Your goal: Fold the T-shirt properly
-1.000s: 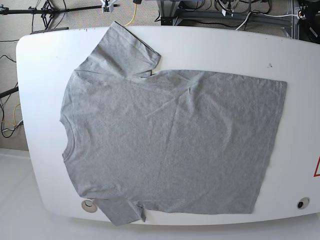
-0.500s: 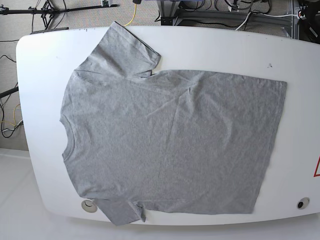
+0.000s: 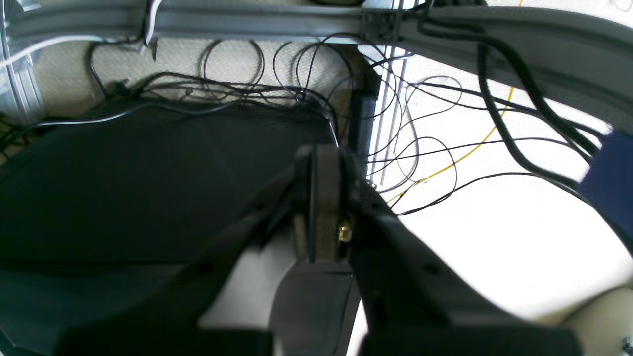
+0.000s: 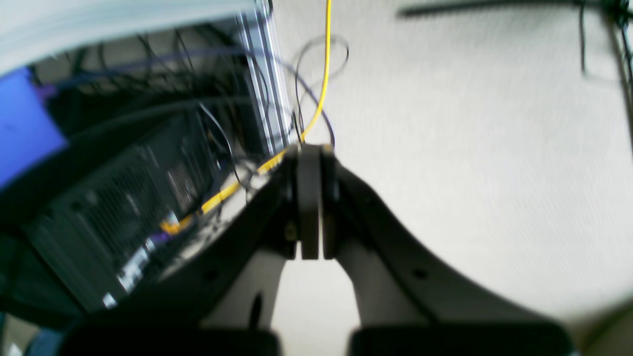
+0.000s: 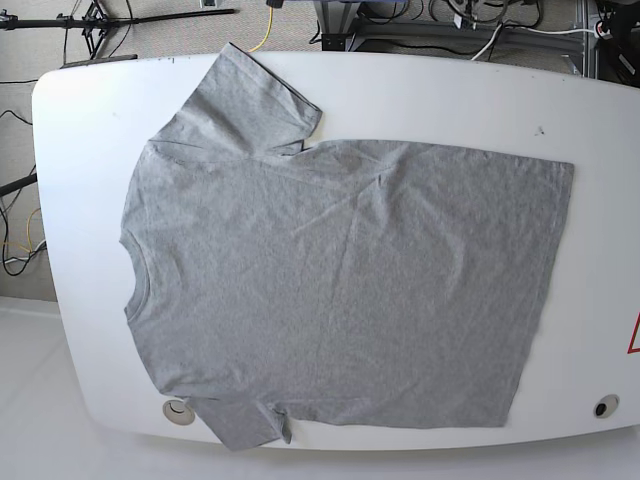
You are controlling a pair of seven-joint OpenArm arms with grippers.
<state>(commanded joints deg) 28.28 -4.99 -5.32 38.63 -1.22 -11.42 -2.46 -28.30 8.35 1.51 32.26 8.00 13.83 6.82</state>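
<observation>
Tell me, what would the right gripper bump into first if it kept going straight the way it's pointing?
Probably the yellow cable and thin black wires just past the shut right gripper, beside an aluminium frame post. Depth is unclear in this blurry view; it may reach only the pale carpet.

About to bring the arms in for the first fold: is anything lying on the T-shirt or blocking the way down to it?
Nothing visible does. The T-shirt lies spread flat on the white table with nothing on it. Both grippers, left and right, have jaws shut and are off the table, facing cables and floor.
</observation>
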